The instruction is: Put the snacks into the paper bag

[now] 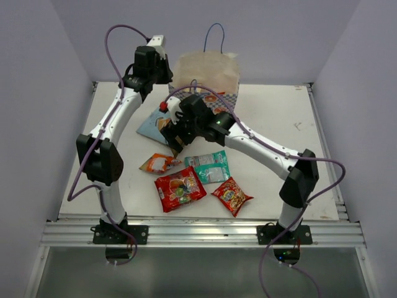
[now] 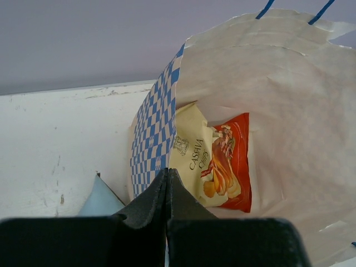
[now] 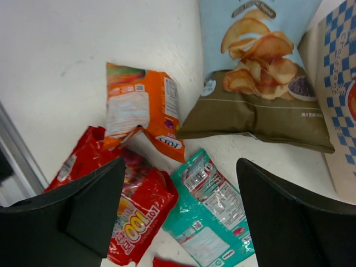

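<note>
At the far middle of the table [image 1: 273, 118], find the paper bag [image 1: 208, 71], mouth gaping, one cream-and-red packet [image 2: 214, 164] lying inside against the cream wall; count five snacks outside it, nearer the arm bases: a light-blue packet [image 1: 152, 124] just beside the bag's checked band, an orange packet [image 1: 159, 163], a teal packet [image 1: 209, 166], a red packet [image 1: 179, 189] and a smaller red-orange packet [image 1: 232, 195]; note the left gripper [image 2: 167, 178], jaws pressed together at the bag's checked edge, seemingly pinching that rim to hold the mouth wide; note the right gripper [image 3: 181, 167] hanging over the cluster, jaws wide apart and gripping nothing, with the teal packet below the gap and the red one under one finger.

Judge the step as picking the next packet; choose the teal one for lying flat and nearest the gap; lower straight down, straddle a narrow end rather than the middle, and close on the crimped seam for a firmer hold on slick foil; mind the red packet touching its side, to avoid lifting two together; carry high over the bag's rim and release well inside the mouth, not on the edge; do not loosen the left pinch, or expect a sagging paper wall.
</note>
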